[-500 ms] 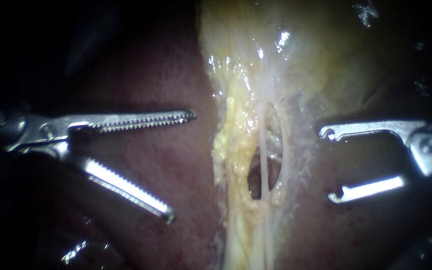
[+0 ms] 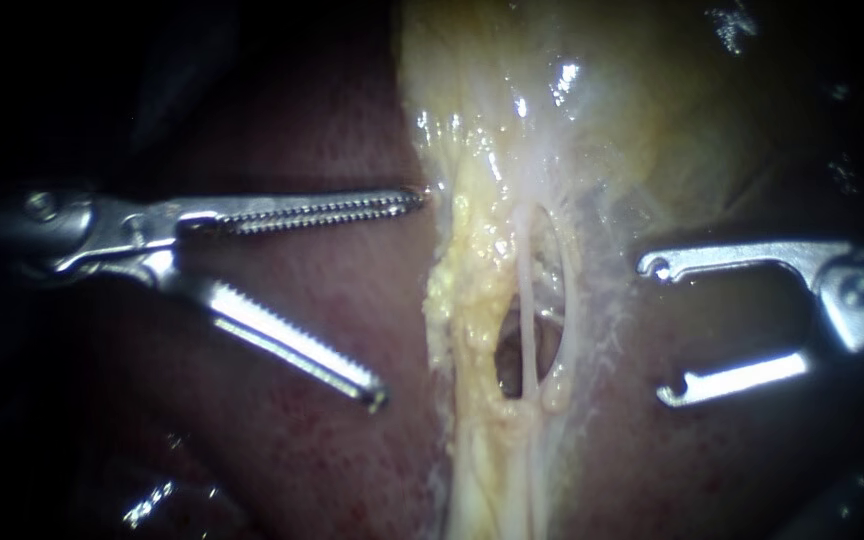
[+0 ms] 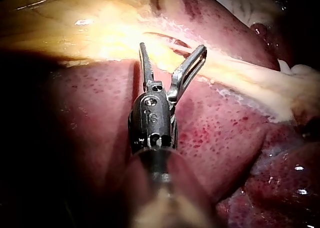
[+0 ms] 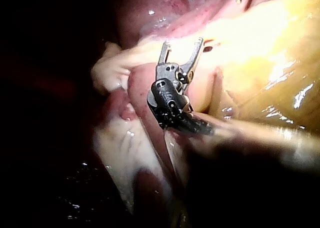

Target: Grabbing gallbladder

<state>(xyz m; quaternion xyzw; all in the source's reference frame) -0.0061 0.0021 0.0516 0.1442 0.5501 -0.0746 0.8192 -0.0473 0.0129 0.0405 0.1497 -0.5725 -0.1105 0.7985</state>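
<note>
The left instrument (image 2: 399, 297) is advancing. Its wide-open jaws are sitting nearer the gallbladder (image 2: 592, 110) than half a second ago. The upper toothed jaw is now reaching the pale edge of the yellow tissue, and the lower one is hanging over the liver (image 2: 282, 300). The right instrument (image 2: 659, 330) is keeping its place, jaws wide and gripping nothing. The gallbladder is lying at upper centre, with a thin tube (image 2: 527, 310) below it crossing a dark gap between the instruments. The left wrist view is showing the liver's red speckling under the shaft.
</note>
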